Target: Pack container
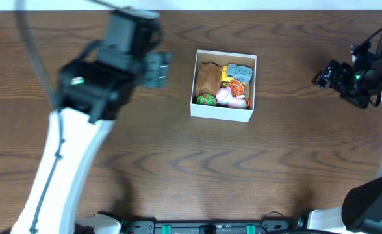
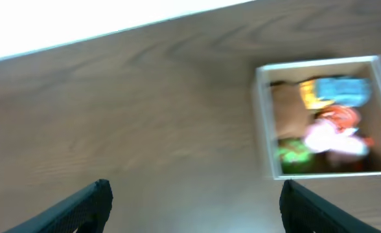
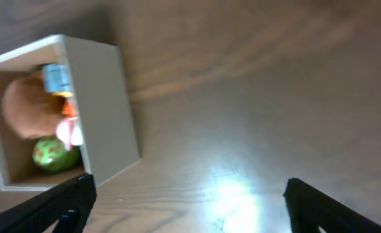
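Observation:
The container [image 1: 222,112] is a square white box with low walls at the table's middle back. It holds a brown plush, a green ball [image 1: 206,99], a pink toy [image 1: 225,96], an orange toy and a blue-grey toy [image 1: 240,71]. It also shows in the left wrist view [image 2: 264,123] and the right wrist view [image 3: 103,103]. My left gripper [image 1: 157,69] is open and empty, raised left of the container; its fingers frame bare table [image 2: 194,200]. My right gripper [image 1: 326,76] is open and empty, far right of the container [image 3: 187,200].
The brown wooden table [image 1: 178,162] spreads around the box. Its white back edge [image 2: 80,26] runs behind the left gripper. The arm bases stand along the front edge [image 1: 197,227].

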You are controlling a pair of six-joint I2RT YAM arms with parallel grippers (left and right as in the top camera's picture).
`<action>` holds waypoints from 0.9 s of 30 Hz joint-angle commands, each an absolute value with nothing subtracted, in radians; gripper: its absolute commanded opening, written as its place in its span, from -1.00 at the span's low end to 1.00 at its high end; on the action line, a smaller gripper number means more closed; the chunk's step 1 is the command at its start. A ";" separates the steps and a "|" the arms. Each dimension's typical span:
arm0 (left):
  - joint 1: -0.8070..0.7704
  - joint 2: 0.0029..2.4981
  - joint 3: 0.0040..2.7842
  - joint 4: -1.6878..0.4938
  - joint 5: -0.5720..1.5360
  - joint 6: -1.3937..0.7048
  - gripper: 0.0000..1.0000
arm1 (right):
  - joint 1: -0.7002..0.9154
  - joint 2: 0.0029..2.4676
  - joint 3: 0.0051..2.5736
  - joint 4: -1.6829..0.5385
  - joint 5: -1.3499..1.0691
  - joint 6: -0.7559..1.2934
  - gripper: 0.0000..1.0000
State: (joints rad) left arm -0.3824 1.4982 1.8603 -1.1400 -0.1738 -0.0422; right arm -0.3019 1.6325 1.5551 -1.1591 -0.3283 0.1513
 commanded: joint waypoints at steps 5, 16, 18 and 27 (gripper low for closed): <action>-0.162 1.237 1.866 -1.275 -0.196 -0.058 0.79 | -0.307 1.320 1.557 -1.044 -0.532 -0.093 0.98; -0.022 0.923 1.866 -1.266 -0.210 -0.136 0.96 | -0.307 0.896 1.557 -0.964 -0.531 -0.110 0.98; -0.022 0.909 1.866 -1.277 -0.219 -0.136 0.96 | -0.307 0.852 1.557 -0.974 -0.532 -0.109 0.98; -0.022 0.905 1.866 -1.298 -0.219 -0.136 0.96 | -0.307 0.757 1.557 -1.032 -0.531 -0.110 0.98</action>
State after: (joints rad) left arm -0.0277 0.9009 1.8706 -1.2938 -0.2028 -0.1307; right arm -0.3019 0.7700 1.5593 -1.0142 -0.5240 -0.0959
